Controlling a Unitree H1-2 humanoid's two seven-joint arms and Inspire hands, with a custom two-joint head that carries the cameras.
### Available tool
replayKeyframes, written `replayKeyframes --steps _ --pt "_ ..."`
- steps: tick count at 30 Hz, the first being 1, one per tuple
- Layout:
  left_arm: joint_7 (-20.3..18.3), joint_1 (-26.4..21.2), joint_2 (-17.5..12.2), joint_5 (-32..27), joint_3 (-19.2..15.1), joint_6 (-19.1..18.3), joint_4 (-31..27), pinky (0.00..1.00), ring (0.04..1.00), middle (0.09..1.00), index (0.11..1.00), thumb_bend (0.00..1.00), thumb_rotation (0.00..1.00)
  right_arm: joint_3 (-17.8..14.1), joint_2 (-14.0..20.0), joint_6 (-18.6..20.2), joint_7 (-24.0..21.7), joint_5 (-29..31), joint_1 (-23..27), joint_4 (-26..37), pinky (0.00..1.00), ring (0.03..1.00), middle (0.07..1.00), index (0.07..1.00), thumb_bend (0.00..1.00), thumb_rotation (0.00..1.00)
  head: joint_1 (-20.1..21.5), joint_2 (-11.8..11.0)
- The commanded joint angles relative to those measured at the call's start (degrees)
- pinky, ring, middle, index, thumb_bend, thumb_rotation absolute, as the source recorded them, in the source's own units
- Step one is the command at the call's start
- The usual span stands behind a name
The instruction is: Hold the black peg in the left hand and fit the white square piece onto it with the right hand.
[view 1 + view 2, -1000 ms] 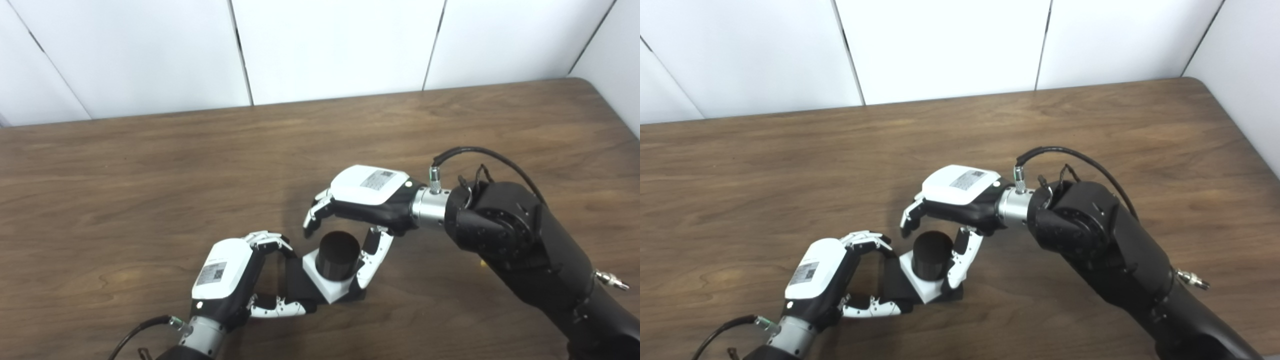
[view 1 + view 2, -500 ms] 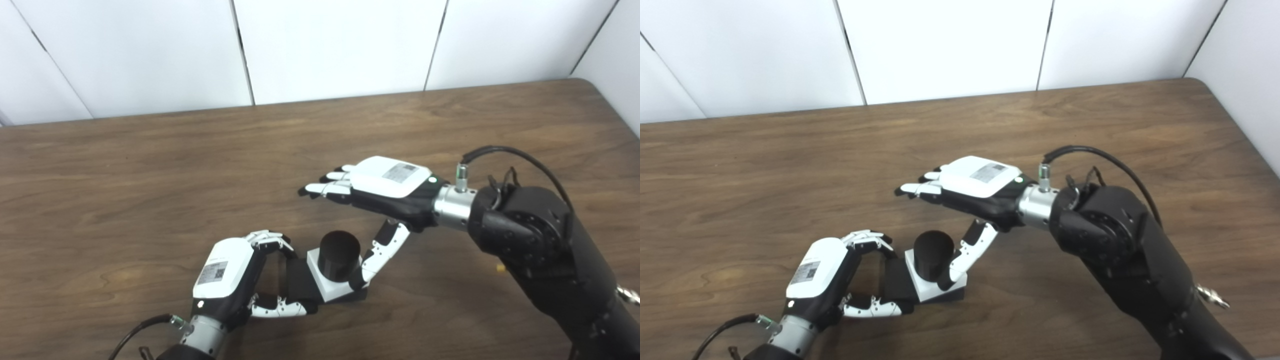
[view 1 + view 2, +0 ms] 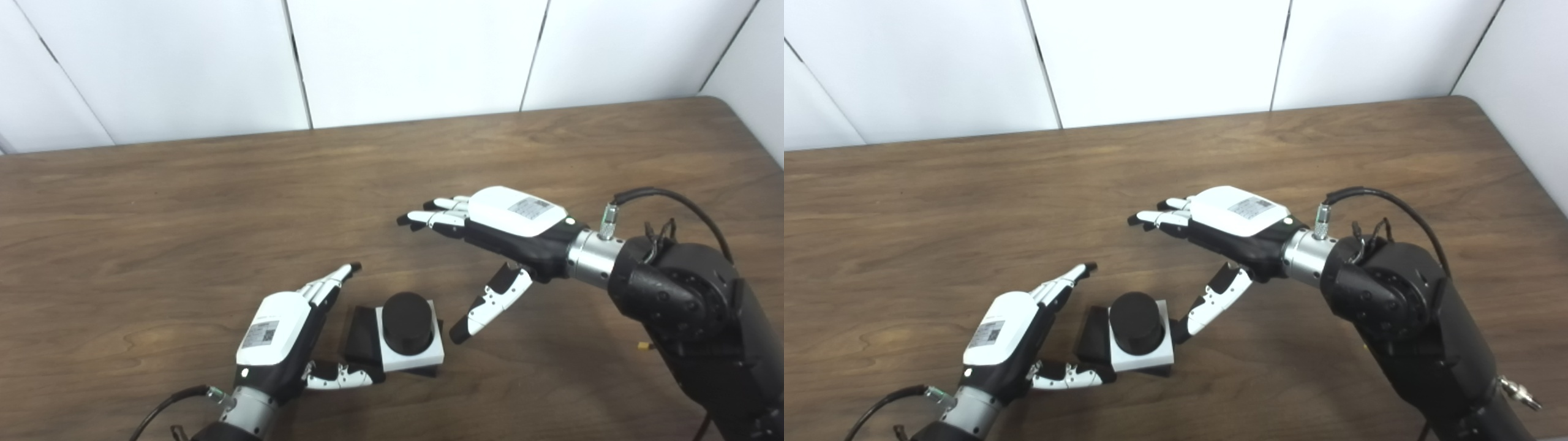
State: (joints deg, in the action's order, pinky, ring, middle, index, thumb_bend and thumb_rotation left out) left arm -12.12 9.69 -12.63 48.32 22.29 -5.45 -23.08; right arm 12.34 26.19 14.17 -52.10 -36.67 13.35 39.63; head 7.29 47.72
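On the wooden surface (image 3: pixel 184 202) sits the black peg (image 3: pixel 404 313), standing upright through the white square piece (image 3: pixel 409 349), with its black base (image 3: pixel 361 335) showing on the left side. The left robot hand (image 3: pixel 283 334) lies beside it, fingers spread, thumb touching the base. The right robot hand (image 3: pixel 497 236) hovers above and to the right, fingers outstretched, thumb pointing down near the white piece.

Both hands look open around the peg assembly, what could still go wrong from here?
1. The left hand has its fingers spread, but its thumb lies against the black base of the black round peg; pulling back could drag the assembly across the wooden table.
2. The right hand is open, its thumb tip close beside the white square piece; a low retreat might clip it.
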Motion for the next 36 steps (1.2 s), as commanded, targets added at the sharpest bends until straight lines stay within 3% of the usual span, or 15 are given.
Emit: replayKeyframes --steps 1,9,14,17,20,24,28,30,32,36 --pt "-3.22 0.81 -0.63 -1.37 1.19 -0.32 2.19 0.79 0.881 0.908 0.975 1.0 0.34 -0.92 0.32 0.28 2.12 0.62 1.47 1.61 0.95 0.971 0.898 0.943 0.97 0.62 0.03 0.08" --pt "-4.83 0.18 -0.99 -3.86 0.95 -0.6 2.43 0.84 0.907 0.932 1.0 1.0 0.38 -0.4 -0.44 0.23 2.55 0.34 2.65 0.54 0.93 0.963 0.886 0.937 0.98 0.61 0.17 -0.23" --pt "-6.79 -0.31 -1.01 -13.79 -1.26 -1.27 1.87 0.87 0.945 0.97 1.0 1.0 0.43 -0.82 -0.93 1.98 2.55 1.59 3.04 -0.52 0.94 0.974 0.892 0.94 0.98 0.62 -0.04 -0.89" --pt "-7.69 -0.43 -0.92 -21.12 -4.37 -3.58 -0.78 0.83 0.935 0.973 1.0 1.0 0.42 -2.42 -1.69 4.86 3.38 3.88 2.12 -1.28 0.94 0.977 0.901 0.941 0.98 0.66 -0.41 -1.45" --pt "-7.75 -0.07 -0.53 -29.94 -8.89 -6.26 -3.76 0.89 0.958 0.975 1.0 1.0 0.47 -5.13 -2.85 6.57 6.49 6.98 -0.59 -2.38 0.85 0.957 0.908 0.935 0.9 0.7 -0.31 -1.97" --pt "-3.94 1.64 1.87 -41.13 -16.87 -4.09 -3.06 0.85 0.884 0.906 0.96 1.0 0.55 -8.2 -4.56 4.36 13.7 9.43 -6.3 -5.58 0.79 0.931 0.918 0.932 0.76 0.81 -0.42 -2.41" --pt "1.81 3.7 5.0 -40.21 -20.98 -1.46 -1.13 0.74 0.828 0.849 0.897 0.81 0.74 -9.79 -8.03 4.79 19.98 11.8 -12.25 -8.55 0.82 0.902 0.906 0.918 0.69 0.87 -0.46 -3.11" --pt "4.52 4.76 6.71 -39.2 -21.4 0.26 -0.41 0.73 0.832 0.846 0.89 0.69 0.76 -10.32 -9.81 3.45 23.26 12.84 -14.89 -9.82 0.81 0.886 0.903 0.912 0.65 0.9 -0.37 -3.17" --pt "7.15 5.84 8.21 -38.59 -21.5 2.67 0.5 0.74 0.83 0.862 0.908 0.57 0.7 -11.02 -11.89 1.9 26.89 14.03 -17.49 -11.17 0.8 0.868 0.889 0.897 0.6 0.94 -0.26 -3.21" --pt "10.24 6.99 8.87 -38.47 -20.85 5.16 1.76 0.76 0.842 0.901 0.941 0.52 0.72 -11.96 -15.87 1.24 31.79 17.74 -22.09 -12.33 0.84 0.893 0.914 0.913 0.56 0.99 0.06 -3.24"
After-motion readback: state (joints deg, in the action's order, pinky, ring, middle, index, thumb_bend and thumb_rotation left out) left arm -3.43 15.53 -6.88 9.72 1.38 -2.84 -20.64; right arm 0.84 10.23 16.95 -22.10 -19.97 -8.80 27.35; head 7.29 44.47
